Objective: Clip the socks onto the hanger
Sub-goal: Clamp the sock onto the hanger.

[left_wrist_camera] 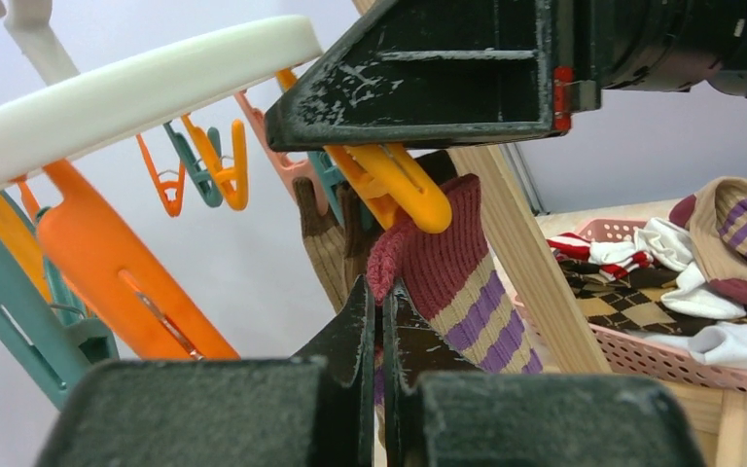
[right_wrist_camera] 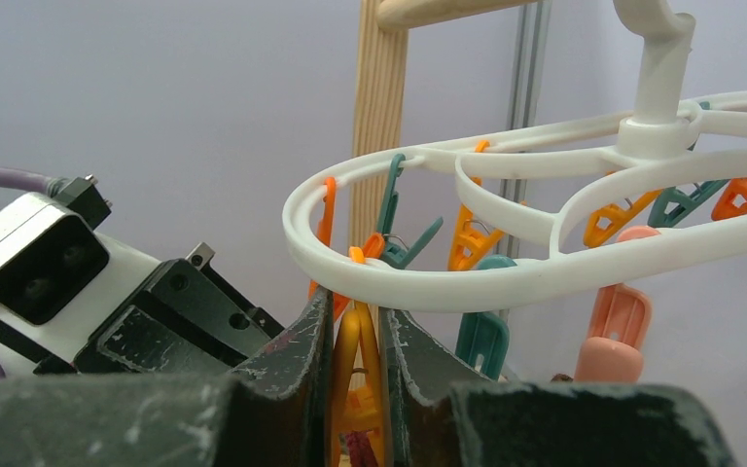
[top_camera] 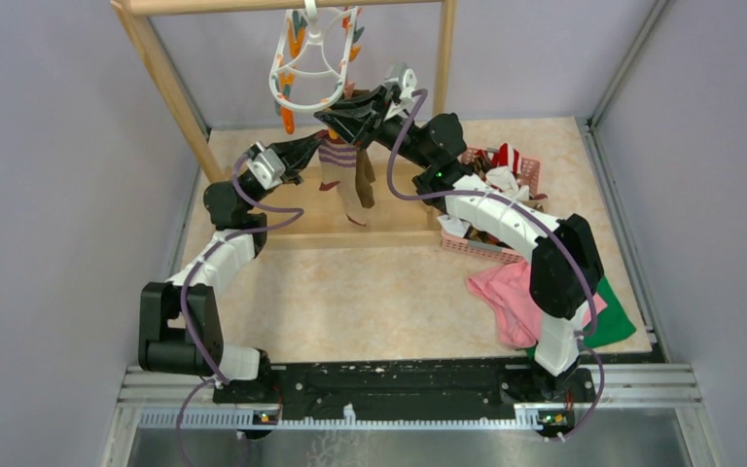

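Observation:
The white hanger (top_camera: 303, 73) hangs from the wooden rack with orange and teal clips under its ring (right_wrist_camera: 428, 282). My right gripper (right_wrist_camera: 357, 316) is shut on an orange clip (right_wrist_camera: 355, 360), squeezing its handles just below the ring. My left gripper (left_wrist_camera: 380, 287) is shut on the maroon cuff of a tan sock with purple stripes (left_wrist_camera: 457, 263), holding it up right under that orange clip (left_wrist_camera: 399, 185). From above, this sock (top_camera: 342, 170) dangles between both grippers. An olive-brown sock (left_wrist_camera: 326, 248) hangs from a clip just behind it.
A pink basket (top_camera: 530, 175) with several more socks stands at the back right. A pink cloth (top_camera: 506, 297) and a green cloth (top_camera: 613, 321) lie by the right arm's base. The wooden rack's posts (top_camera: 170, 83) frame the hanger.

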